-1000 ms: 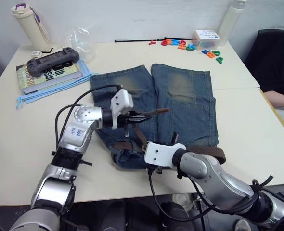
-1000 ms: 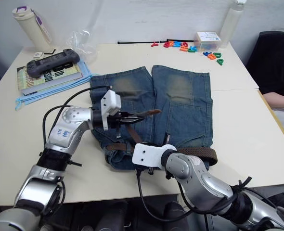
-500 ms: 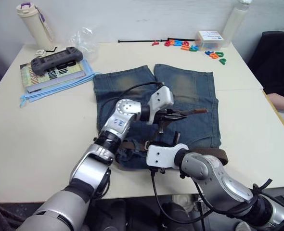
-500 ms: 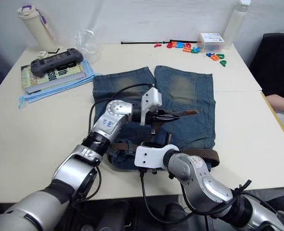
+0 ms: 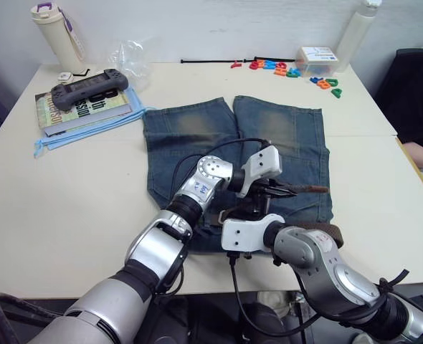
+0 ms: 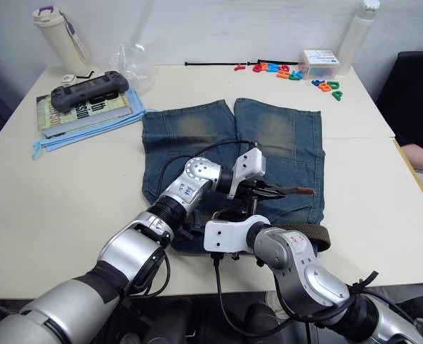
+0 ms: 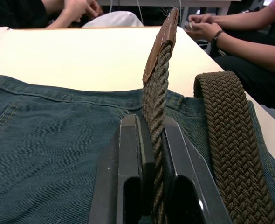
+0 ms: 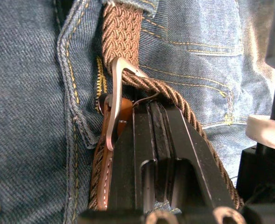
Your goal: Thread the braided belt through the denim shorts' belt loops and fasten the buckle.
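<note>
Carried rightward across the denim shorts [image 5: 197, 136], the left hand [image 7: 149, 140] pinches the braided belt [image 7: 155, 93] near its tip while the right hand [image 8: 154, 135] clamps the buckle [image 8: 121, 84] at the waistband, so pulling steadily should draw slack through

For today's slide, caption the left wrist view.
Left pincer pinches the braided belt, tan tip raised over the denim shorts.

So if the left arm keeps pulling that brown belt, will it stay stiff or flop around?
Probably floppy: the belt is woven cord and curves across the shorts. The short tip beyond the left tool stands up, likely stiffened by its leather end.
</note>
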